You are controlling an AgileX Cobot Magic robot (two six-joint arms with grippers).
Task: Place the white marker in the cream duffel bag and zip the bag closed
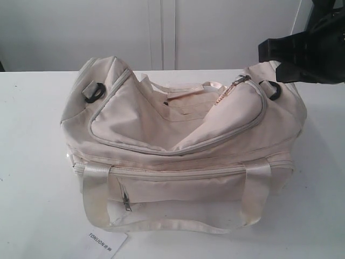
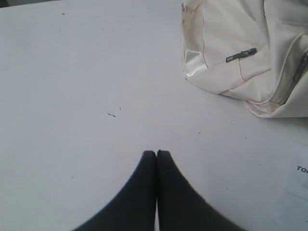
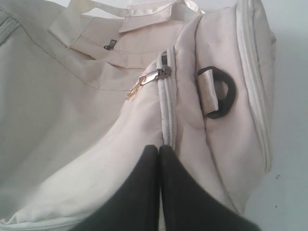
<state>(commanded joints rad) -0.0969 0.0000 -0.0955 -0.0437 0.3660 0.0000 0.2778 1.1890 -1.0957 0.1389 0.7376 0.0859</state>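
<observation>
cream duffel bag (image 1: 178, 135) zipped, R fingers (image 3: 139, 192) (together) above

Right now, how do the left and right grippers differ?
The left gripper hangs over bare table, apart from the cream duffel bag; the right gripper is over the bag's end, tips at the main zip track. The left has nothing near its tips; the right has the zip pull just ahead and a black end ring beside. Shared: both shut, holding nothing.
</observation>
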